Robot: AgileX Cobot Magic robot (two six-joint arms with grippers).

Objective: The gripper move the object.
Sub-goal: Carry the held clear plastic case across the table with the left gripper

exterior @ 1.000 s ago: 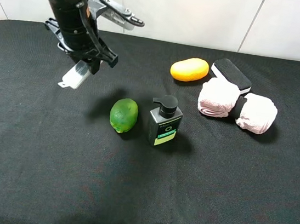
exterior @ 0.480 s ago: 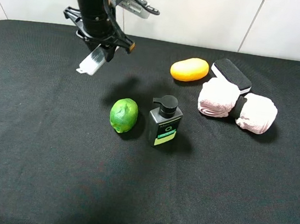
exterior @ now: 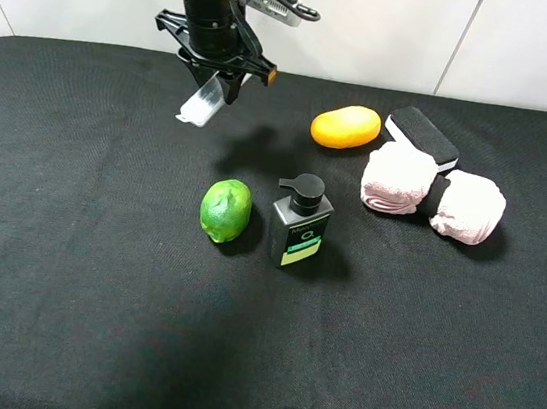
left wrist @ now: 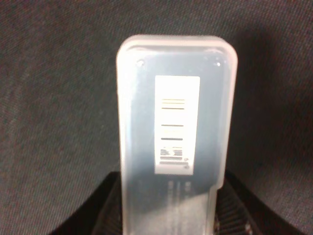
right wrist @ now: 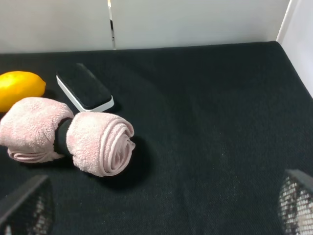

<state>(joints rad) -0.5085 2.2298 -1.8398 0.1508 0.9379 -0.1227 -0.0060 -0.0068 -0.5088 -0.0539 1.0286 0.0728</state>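
My left gripper [exterior: 221, 69] hangs above the back of the black table, left of centre, shut on the object [exterior: 202, 102]. The object is a slim white bar that sticks out down and to the left, lifted off the cloth. In the left wrist view the bar [left wrist: 176, 127] shows a barcode label, and the gripper [left wrist: 171, 218] clamps its near end between black fingers [left wrist: 98, 215]. My right gripper [right wrist: 161, 203] is open and empty, with its fingers [right wrist: 24, 205] wide apart high over the right side of the table.
A green lime [exterior: 225, 210] and a dark pump bottle [exterior: 300, 226] stand mid-table. An orange fruit [exterior: 345, 126], a black-and-white eraser block [exterior: 423, 136] and a rolled pink towel [exterior: 432, 195] lie at the back right. The towel also shows in the right wrist view [right wrist: 73, 137].
My left gripper has carried the white bar to the right, from the left side toward the back centre. Nothing else on the table has moved.
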